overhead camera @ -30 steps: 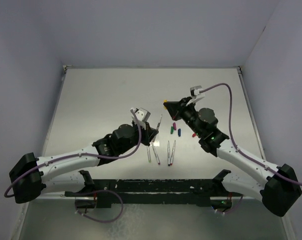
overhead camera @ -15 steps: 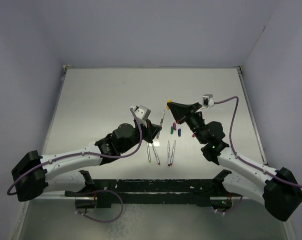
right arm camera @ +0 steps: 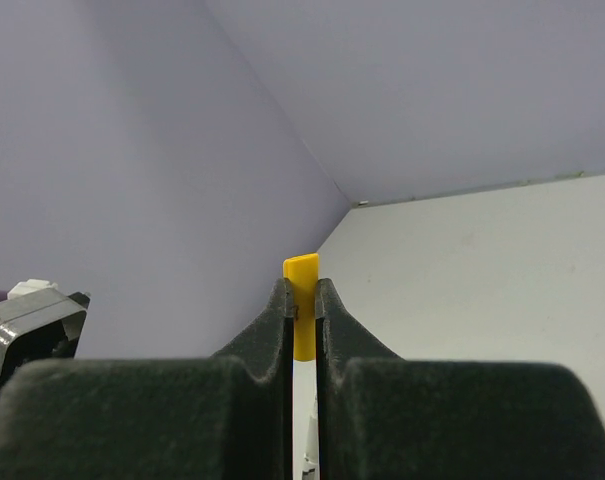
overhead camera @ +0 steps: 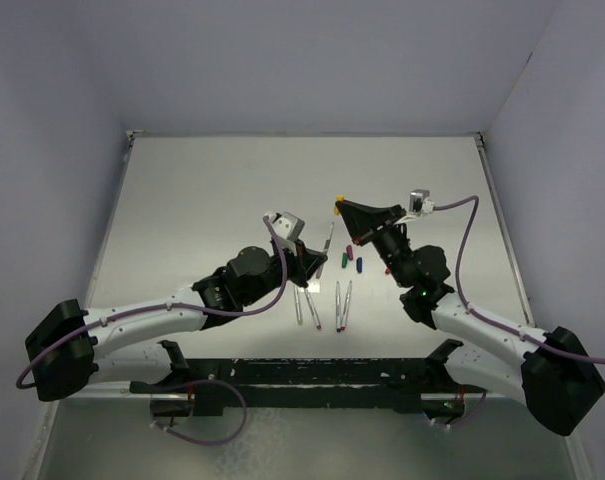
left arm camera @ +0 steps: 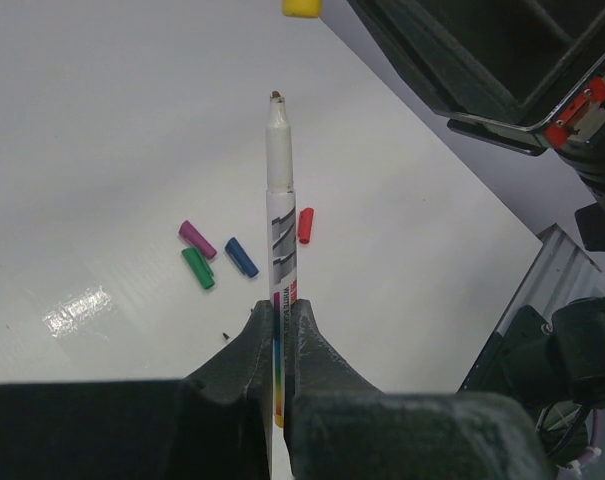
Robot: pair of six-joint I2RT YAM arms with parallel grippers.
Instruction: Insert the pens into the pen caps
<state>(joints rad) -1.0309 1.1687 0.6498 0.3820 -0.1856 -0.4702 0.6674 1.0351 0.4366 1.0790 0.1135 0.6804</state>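
Note:
My left gripper point(overhead camera: 318, 260) point(left arm camera: 279, 312) is shut on a whitish marker pen point(left arm camera: 279, 200), held above the table with its bare tip pointing up and away. My right gripper point(overhead camera: 342, 210) point(right arm camera: 302, 290) is shut on the yellow cap point(right arm camera: 302, 300), held just beyond the pen's tip point(overhead camera: 331, 226); the cap shows at the top edge of the left wrist view point(left arm camera: 301, 7). The green point(left arm camera: 197, 268), magenta point(left arm camera: 197, 239), blue point(left arm camera: 241, 257) and red point(left arm camera: 305, 225) caps lie on the table. The other pens point(overhead camera: 338, 303) lie in two pairs near the front.
The loose caps point(overhead camera: 350, 258) lie between the two grippers, with the pens point(overhead camera: 304, 305) just in front of them. The black frame point(overhead camera: 312, 375) runs along the near edge. Lilac walls enclose the white table point(overhead camera: 202, 200).
My right wrist has turned and brought the yellow cap up a little. My left gripper has shifted slightly right with the pen.

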